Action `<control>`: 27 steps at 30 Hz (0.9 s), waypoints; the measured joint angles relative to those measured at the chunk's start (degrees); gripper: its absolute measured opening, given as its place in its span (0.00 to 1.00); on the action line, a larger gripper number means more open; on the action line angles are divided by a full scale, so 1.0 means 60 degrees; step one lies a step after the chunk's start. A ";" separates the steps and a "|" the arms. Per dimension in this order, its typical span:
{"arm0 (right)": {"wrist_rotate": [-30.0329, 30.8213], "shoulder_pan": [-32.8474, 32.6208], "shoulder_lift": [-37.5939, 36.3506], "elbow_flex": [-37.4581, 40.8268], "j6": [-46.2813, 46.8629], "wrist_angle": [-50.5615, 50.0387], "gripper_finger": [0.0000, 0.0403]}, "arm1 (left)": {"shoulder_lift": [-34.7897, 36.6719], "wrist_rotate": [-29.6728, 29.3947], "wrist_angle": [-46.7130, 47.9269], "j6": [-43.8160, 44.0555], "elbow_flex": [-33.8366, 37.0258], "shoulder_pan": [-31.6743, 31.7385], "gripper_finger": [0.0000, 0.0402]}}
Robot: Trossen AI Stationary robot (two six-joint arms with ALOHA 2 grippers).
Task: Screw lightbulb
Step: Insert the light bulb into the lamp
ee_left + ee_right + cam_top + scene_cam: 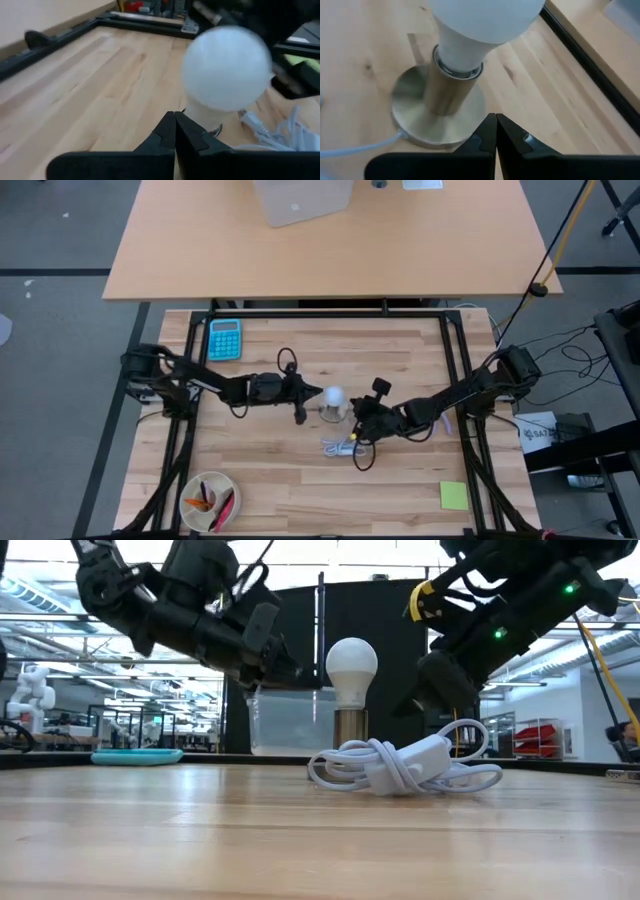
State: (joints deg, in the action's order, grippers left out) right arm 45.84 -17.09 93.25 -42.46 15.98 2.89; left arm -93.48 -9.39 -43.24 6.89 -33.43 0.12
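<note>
The white lightbulb (334,396) stands upright at the table's middle, its narrow end in a brass-coloured socket tube (445,90) on a round metal base (407,100). Its globe (352,665) shows free on both sides in the low view. My left gripper (316,392) is shut just left of the globe, its tips (175,122) pointing at the bulb's neck. My right gripper (356,418) is shut to the right and near side, slanting down over the base's edge (495,122). A white coiled cable (400,765) lies in front of the base.
A teal calculator (224,338) lies at the far left of the table. A bowl with pens (208,500) sits at the near left, and a yellow-green note (453,496) at the near right. Black frame rails (300,312) border the table.
</note>
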 joint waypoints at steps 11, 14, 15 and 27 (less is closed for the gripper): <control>0.0153 0.0359 -0.0191 0.0004 -0.1338 0.1094 0.00 | 0.0668 -0.0267 0.0557 -0.0493 0.0007 -0.0826 0.00; 0.0195 0.0424 -0.0338 0.0004 -0.1607 0.1101 0.00 | 0.0668 -0.0272 0.0371 -0.0578 0.0007 -0.0922 0.00; 0.0195 0.0459 -0.0387 0.0004 -0.1727 0.1148 0.00 | 0.0668 -0.0250 0.0254 -0.0656 0.0007 -0.0932 0.00; 0.0104 0.0529 -0.0619 0.0004 -0.3161 0.1989 0.00 | 0.0654 0.0318 -0.0419 -0.0712 0.0004 -0.0901 0.00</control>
State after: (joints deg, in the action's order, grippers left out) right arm 46.46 -13.92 89.54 -42.44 -2.99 14.82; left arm -89.56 -7.49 -45.76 2.62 -33.41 -5.29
